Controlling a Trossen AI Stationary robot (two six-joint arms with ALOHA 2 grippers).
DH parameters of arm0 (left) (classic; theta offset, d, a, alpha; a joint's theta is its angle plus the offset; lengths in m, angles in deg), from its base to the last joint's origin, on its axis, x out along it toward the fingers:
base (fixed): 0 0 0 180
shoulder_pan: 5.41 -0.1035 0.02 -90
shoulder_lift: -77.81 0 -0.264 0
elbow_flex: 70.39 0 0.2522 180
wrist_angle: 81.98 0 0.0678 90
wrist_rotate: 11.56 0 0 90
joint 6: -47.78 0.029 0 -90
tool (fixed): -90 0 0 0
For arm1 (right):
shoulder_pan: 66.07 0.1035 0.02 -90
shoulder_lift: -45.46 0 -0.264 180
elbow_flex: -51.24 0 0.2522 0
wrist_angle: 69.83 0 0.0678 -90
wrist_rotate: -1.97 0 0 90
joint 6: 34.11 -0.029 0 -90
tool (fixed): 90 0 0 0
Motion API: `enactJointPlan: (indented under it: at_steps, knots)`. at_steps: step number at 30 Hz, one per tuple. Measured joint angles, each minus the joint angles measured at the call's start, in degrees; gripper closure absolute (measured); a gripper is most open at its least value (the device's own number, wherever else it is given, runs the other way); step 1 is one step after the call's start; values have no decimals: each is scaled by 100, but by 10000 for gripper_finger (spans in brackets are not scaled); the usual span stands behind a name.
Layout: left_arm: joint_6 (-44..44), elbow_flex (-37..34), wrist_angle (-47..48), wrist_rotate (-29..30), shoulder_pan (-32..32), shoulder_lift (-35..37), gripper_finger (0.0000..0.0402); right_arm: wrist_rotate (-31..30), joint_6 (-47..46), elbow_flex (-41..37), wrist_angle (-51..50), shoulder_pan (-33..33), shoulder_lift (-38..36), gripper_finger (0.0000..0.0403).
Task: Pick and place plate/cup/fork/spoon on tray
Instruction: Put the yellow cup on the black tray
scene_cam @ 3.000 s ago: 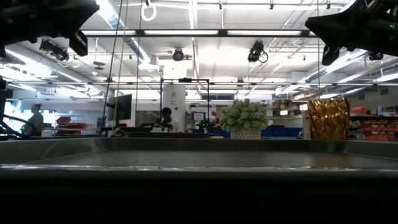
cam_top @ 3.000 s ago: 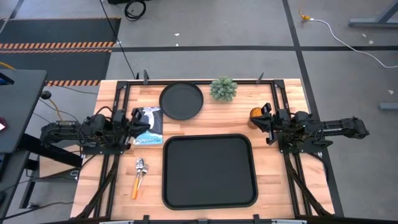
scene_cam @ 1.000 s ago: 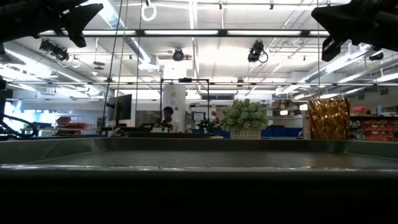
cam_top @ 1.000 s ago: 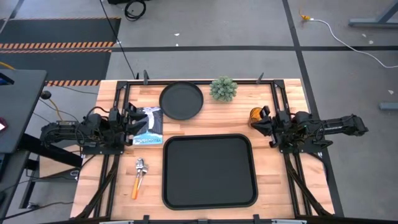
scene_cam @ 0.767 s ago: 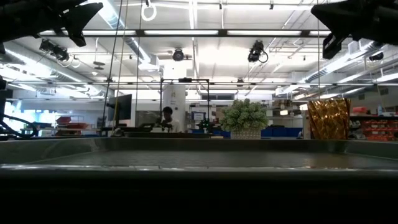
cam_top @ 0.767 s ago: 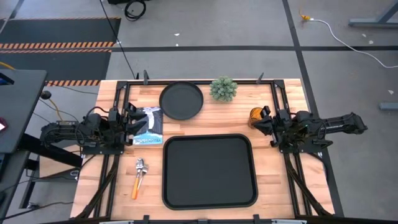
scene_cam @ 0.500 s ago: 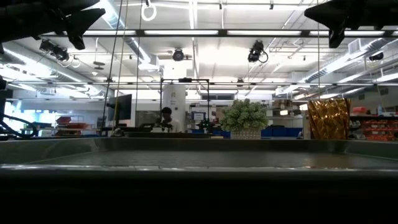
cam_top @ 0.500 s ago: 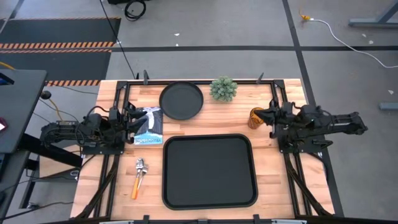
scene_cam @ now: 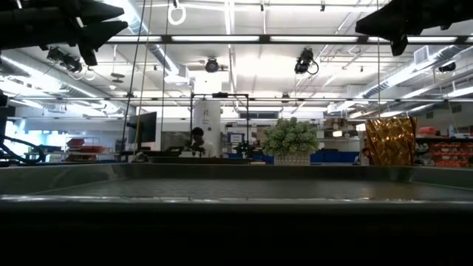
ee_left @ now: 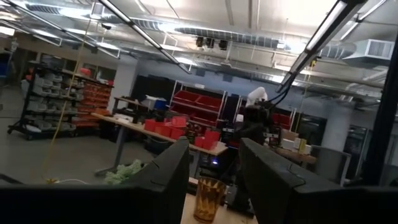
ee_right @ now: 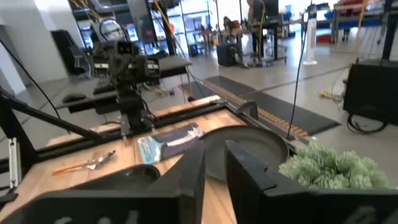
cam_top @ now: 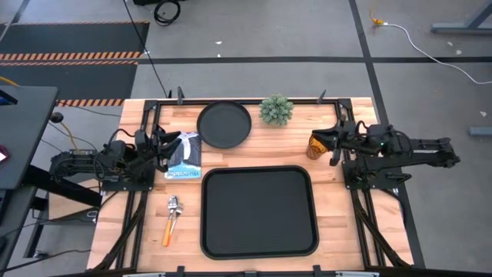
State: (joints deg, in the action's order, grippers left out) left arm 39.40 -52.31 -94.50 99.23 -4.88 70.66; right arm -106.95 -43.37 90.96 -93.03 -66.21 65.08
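Note:
The round black plate [cam_top: 224, 125] lies flat at the far middle of the table. The amber cup [cam_top: 317, 145] stands upright at the right, just beside the tips of my right gripper [cam_top: 332, 141], which is open, raised and empty. The black tray [cam_top: 259, 211] lies at the near middle. The orange-handled fork [cam_top: 167, 230] and the silver spoon [cam_top: 174, 205] lie together left of the tray. My left gripper [cam_top: 163, 145] is open and empty above a blue-and-white packet [cam_top: 184, 157]. In the left wrist view the cup [ee_left: 209, 198] shows between my fingers, far off.
A small potted plant [cam_top: 276, 110] stands at the far edge between the plate and the cup. Black rails run along the table's left and right sides. Bare wood lies between the tray and the plate. A person [scene_cam: 196, 140] sits in the room far behind.
My right gripper has risen and gone a little toward the table's far edge, its fingers tipping up level beside the cup. My left gripper has also risen a little and tipped up. The cup, plate, tray, fork and spoon have kept still.

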Motion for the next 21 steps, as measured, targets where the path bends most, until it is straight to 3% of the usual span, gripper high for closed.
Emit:
enactJointPlan:
  at_steps: [9, 21]
  knots:
    - [-2, 0, 50, 0, 0, 0, 253, -57, -109, 6, -43, 0, 515, 273]
    - [-2, 2, 243, 0, 0, -2, 253, -315, -130, 1009, -1476, 0, 1004, 219]
